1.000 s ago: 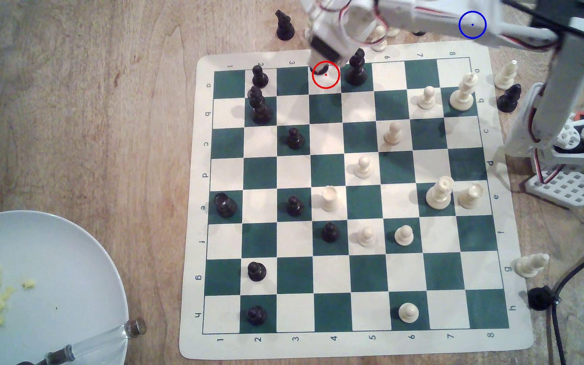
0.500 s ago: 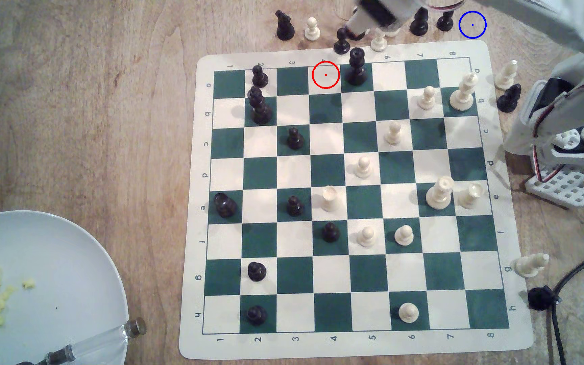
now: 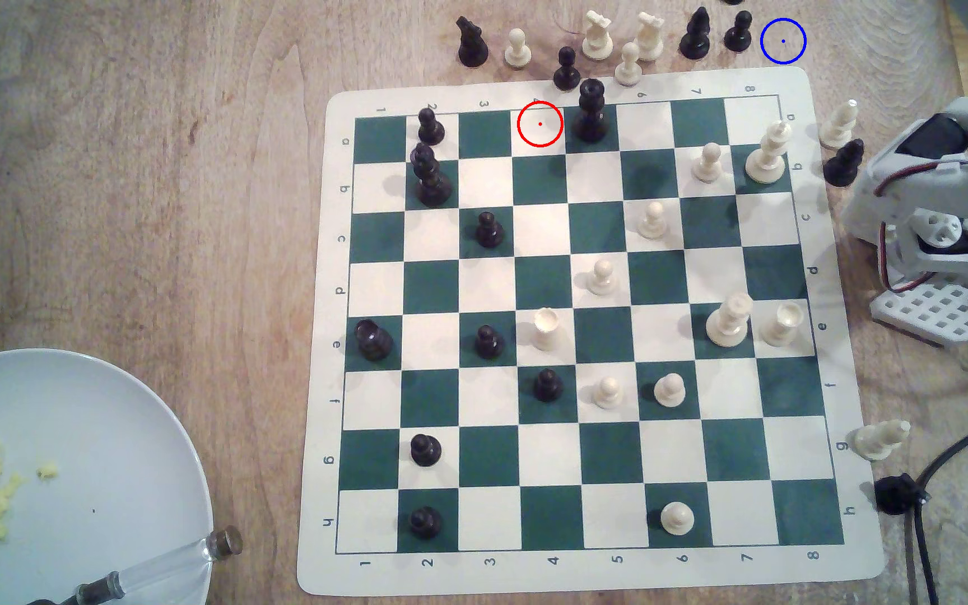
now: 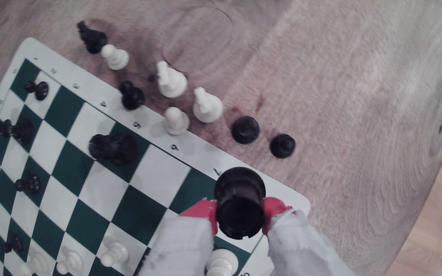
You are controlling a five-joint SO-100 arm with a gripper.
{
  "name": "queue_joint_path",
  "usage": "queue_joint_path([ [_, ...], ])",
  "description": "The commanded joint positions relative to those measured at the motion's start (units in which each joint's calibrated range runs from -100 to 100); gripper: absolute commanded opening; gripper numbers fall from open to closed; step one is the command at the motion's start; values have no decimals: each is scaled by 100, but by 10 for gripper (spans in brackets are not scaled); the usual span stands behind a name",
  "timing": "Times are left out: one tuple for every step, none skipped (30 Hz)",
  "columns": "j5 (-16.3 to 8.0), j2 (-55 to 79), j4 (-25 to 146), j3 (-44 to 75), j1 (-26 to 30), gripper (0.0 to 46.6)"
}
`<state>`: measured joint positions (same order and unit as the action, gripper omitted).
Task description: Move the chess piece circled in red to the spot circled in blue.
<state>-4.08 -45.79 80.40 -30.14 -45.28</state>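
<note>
Gripping the black piece [image 4: 240,204] between the red-tipped fingers [image 4: 274,209], the arm has lifted it off the red-ringed square [image 3: 539,123], now empty, and carries it above the board's far corner toward the blue spot [image 3: 782,41] on the bench.

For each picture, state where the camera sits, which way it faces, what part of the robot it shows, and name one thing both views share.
Exterior view: above the table, looking down on the chessboard; the arm's base shows at this view's right edge.
Wrist view: on the arm, looking down past the gripper, shut on the chess piece, above the board's corner.
Shared: the tall black piece.
</note>
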Motion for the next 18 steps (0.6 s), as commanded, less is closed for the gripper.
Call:
queue_joint_path([
  [29,-277,-87,-513,-521,3],
  [49,-285,-145,-631,-623,3],
  [78,-285,-218,-748,-732,3],
  [107,-209,-292,-921,-896,3],
  [107,-149,-300,-993,-935,3],
  [107,-124,-366,-1093,-982,3],
  [117,-107,-448,-1193,-1021,3],
  [122,-73,-521,-1283,-1053,3],
  [127,29,-661,-1410,-1092,3],
  [127,114,-751,-1456,-1107,3],
  [127,199,-865,-1510,-1139,3],
  [127,267,-996,-1573,-1170,3],
  [127,360,-1283,-1728,-1225,3],
  [127,411,-1431,-1800,-1264,3],
  [127,470,-1578,-1864,-1287,3],
  [127,555,-1717,-1918,-1311,3],
  [127,708,-1971,-2000,-1342,3],
  [127,827,-2086,-2018,-1350,3],
])
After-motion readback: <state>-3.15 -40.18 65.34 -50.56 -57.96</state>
